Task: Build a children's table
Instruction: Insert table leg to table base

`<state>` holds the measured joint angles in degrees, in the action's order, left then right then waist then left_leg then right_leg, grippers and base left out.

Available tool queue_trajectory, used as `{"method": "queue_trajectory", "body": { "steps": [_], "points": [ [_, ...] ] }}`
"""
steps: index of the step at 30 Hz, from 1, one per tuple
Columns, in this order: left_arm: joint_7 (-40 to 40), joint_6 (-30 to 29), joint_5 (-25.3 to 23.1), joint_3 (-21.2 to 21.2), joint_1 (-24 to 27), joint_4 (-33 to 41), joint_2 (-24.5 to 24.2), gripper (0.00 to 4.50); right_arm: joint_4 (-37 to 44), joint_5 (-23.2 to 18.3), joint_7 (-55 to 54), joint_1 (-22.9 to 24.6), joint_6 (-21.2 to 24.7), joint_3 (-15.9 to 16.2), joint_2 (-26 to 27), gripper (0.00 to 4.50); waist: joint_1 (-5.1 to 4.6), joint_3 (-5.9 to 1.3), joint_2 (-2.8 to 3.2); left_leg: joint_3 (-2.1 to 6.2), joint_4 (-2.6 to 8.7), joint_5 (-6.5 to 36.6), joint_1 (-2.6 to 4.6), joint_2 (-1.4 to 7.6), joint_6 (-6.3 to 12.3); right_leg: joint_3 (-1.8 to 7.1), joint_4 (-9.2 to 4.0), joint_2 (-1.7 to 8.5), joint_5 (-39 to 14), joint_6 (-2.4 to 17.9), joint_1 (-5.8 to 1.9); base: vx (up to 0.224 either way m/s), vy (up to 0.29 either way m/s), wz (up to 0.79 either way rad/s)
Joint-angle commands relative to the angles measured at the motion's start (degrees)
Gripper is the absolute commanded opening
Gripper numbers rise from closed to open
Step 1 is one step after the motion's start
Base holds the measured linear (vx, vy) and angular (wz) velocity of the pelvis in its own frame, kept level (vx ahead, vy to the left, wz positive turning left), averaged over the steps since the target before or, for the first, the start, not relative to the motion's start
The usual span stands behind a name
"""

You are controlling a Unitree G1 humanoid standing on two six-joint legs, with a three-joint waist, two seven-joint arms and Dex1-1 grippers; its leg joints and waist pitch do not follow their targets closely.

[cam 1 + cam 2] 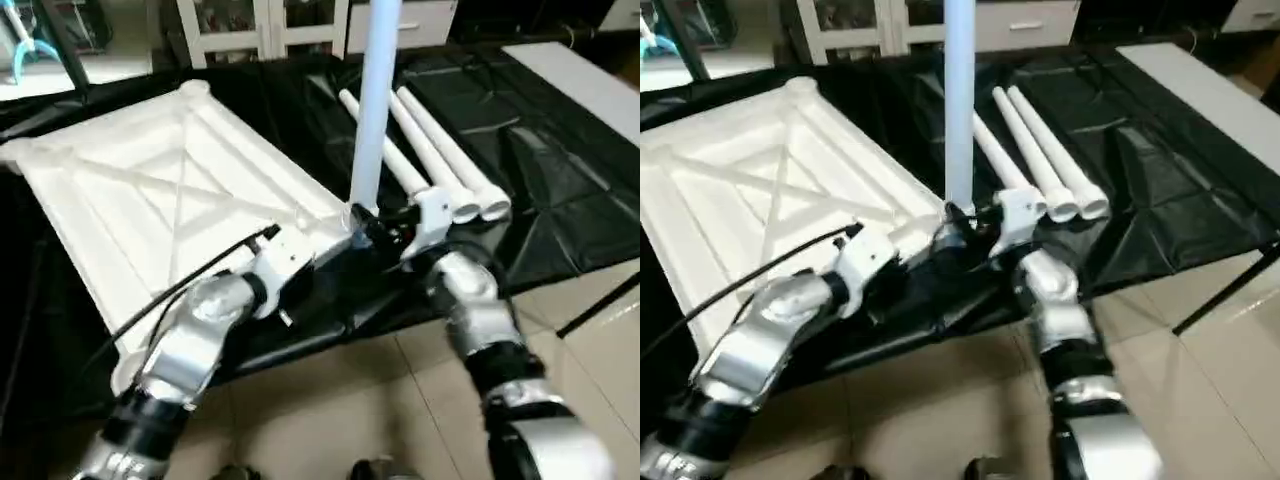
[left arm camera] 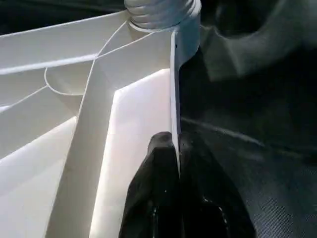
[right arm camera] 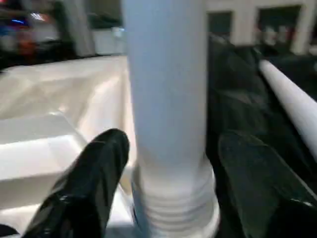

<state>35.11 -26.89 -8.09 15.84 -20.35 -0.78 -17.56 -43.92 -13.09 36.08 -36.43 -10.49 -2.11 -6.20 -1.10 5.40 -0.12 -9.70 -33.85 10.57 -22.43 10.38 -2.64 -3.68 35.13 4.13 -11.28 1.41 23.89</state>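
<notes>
While the left gripper sits pinched shut on the thin side wall of the tabletop, its two fingers pressed together with the white rim between them, the right gripper stands spread at the foot of the upright leg — one black finger to each side of the tube, a visible gap on both, so nothing is squeezed.

Nearest the right gripper is the leg's ribbed end, seated in the corner socket just ahead of the left gripper's fingertips. Whether it is screwed fully home I cannot tell.

Beyond that, the tabletop lies underside-up on the black sheet, its X-ribs running away from the left gripper towards the far corner.

Past the right gripper, further out on the sheet, the spare legs lie side by side, touching, flared ends pointing towards the robot.

As for handling, all of this looks like hollow moulded plastic — light, fairly stiff, smooth and likely slippery under hard fingers. The tabletop's rim is thin enough to pinch and should resist a twist well when held close to the socket. A leg is best taken low, near the ribbed collar, where it is thickest and leverage is short; gripped high, the tall tube would probably tip or slide.
</notes>
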Motion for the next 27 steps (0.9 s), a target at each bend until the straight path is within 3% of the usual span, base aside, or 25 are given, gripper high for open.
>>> {"method": "queue_trajectory", "body": {
  "steps": [1,4,5,6,7,8,9,13,14,16,19,20,24,25,26,27],
  "points": [
    [4.52,1.82,0.77,2.82,1.88,1.0,-1.67,0.0,2.67,-1.42,4.1,-0.39,1.73,0.33,-1.73,3.6,0.25,-3.34,0.4,0.54,3.7,5.74,0.83,2.99,9.15,2.71,-3.41,3.68,1.26,17.39,-3.49,0.0,0.0,0.0],
    [7.32,3.77,1.56,4.06,3.31,2.46,-3.48,0.0,5.1,-2.64,7.97,-0.3,3.8,-0.23,-5.11,3.6,0.66,-3.28,0.29,0.37,3.8,6.78,1.16,3.15,8.12,2.81,-3.49,3.62,-0.8,17.15,-3.35,0.0,0.0,0.0],
    [7.64,4.06,1.69,4.27,3.46,2.53,-3.73,0.0,5.56,-2.91,9.02,-0.26,4.32,-0.27,-6.03,3.6,0.92,-3.36,-0.27,0.18,3.77,6.68,1.38,3.18,8.0,2.88,-3.5,3.66,-1.73,16.82,-3.24,0.0,0.0,0.0],
    [7.64,4.06,1.69,4.27,3.46,2.53,-3.73,0.0,5.56,-2.91,9.02,-0.26,4.32,-0.27,-6.03,3.6,1.12,-3.31,-0.04,0.06,3.78,6.76,1.55,3.18,7.88,2.91,-3.6,3.66,-2.31,16.72,-3.05,0.0,0.0,0.0],
    [8.1,4.73,1.61,4.7,3.65,2.41,-4.15,0.0,6.87,-3.76,11.25,0.18,5.81,-0.2,-7.37,3.6,1.13,-3.21,0.01,-0.01,3.83,7.04,1.36,3.13,7.56,2.93,-3.68,3.62,-3.12,16.44,-3.03,0.0,0.0,0.0],
    [8.36,5.16,1.52,4.97,3.74,2.23,-4.36,0.0,7.81,-4.5,12.88,0.56,7.08,-0.15,-8.18,3.6,1.08,-3.31,-0.33,0.02,3.85,7.03,1.26,3.14,7.25,2.94,-3.68,3.68,-3.37,15.99,-3.18,0.0,0.0,0.0],
    [8.86,5.78,1.43,5.4,3.85,2.04,-4.67,0.0,8.91,-5.31,14.98,1.04,8.56,-0.17,-9.24,3.6,1.2,-3.39,-0.32,-0.02,3.8,6.76,1.46,3.15,7.28,2.97,-3.67,3.69,-3.17,15.86,-3.12,0.0,0.0,0.0],
    [11.1,8.16,1.64,6.9,3.84,1.66,-5.58,0.0,11.88,-8.04,22.55,2.3,14.14,-0.24,-13.16,3.6,1.43,-3.52,-0.49,-0.06,3.59,5.26,1.25,3.0,8.32,2.97,-3.54,3.7,-1.75,15.61,-3.37,0.0,0.0,0.0],
    [11.44,8.61,1.69,6.96,3.59,1.4,-5.67,0.0,11.75,-8.1,23.91,2.11,14.88,-0.01,-13.92,3.6,1.4,-3.56,-0.24,-0.03,3.59,5.41,1.27,3.04,8.36,2.92,-3.58,3.74,-2.17,15.76,-3.33,0.0,0.0,0.0],
    [11.54,8.78,1.7,6.97,3.49,1.27,-5.71,0.0,11.66,-8.08,24.37,2.01,15.08,0.08,-14.18,3.6,1.44,-3.54,-0.48,-0.11,3.57,6.1,1.3,3.02,7.96,2.93,-3.76,3.77,-3.55,15.71,-3.24,0.0,0.0,0.0],
    [12.32,10.37,1.67,6.91,2.69,-0.02,-6.31,0.0,11.25,-8.43,26.53,1.08,17.1,0.58,-15.17,3.96,1.38,-3.65,-0.25,-0.08,3.56,6.92,1.34,3.0,7.16,2.94,-3.92,3.78,-5.32,15.47,-3.23,0.0,0.0,0.0],
    [12.38,10.68,1.5,6.91,2.16,-0.43,-6.45,0.0,11.22,-8.82,27.01,0.76,18.2,0.58,-15.36,4.0,1.27,-3.77,-0.78,-0.1,3.51,6.77,1.27,2.92,7.23,2.92,-3.93,3.71,-5.21,15.43,-3.37,0.0,0.0,0.0],
    [12.54,10.44,1.6,6.68,0.47,-0.98,-6.17,0.0,11.4,-9.53,28.28,0.21,20.2,0.52,-16.13,4.39,1.58,-3.98,0.05,-0.01,3.43,5.5,1.49,3.04,7.16,2.86,-3.54,3.76,-3.12,16.15,-3.34,0.0,0.0,0.0],
    [13.49,10.82,1.79,6.81,-0.74,-1.18,-6.25,0.0,11.43,-9.04,28.77,-0.15,20.01,0.76,-16.93,4.44,1.92,-5.06,2.05,0.21,3.07,5.0,1.93,2.99,6.72,2.72,-3.11,3.81,-2.01,16.58,-3.7,0.0,0.0,0.0],
    [14.22,11.23,1.91,6.91,-1.57,-1.36,-6.33,0.0,11.55,-8.73,29.19,-0.39,20.01,0.94,-17.57,4.44,1.66,-4.9,1.35,-0.03,3.13,5.07,1.99,3.03,6.51,2.66,-3.58,3.54,-1.15,16.56,-3.41,0.0,0.0,0.0],
    [15.82,12.43,2.34,7.19,-2.67,-2.89,-6.37,0.0,10.76,-8.75,28.51,-0.87,19.84,0.34,-17.62,4.44,1.88,-4.93,0.75,-0.06,3.04,4.63,1.81,2.97,6.53,2.66,-3.2,3.46,0.89,17.26,-3.6,0.0,0.0,0.0]
  ]
}}
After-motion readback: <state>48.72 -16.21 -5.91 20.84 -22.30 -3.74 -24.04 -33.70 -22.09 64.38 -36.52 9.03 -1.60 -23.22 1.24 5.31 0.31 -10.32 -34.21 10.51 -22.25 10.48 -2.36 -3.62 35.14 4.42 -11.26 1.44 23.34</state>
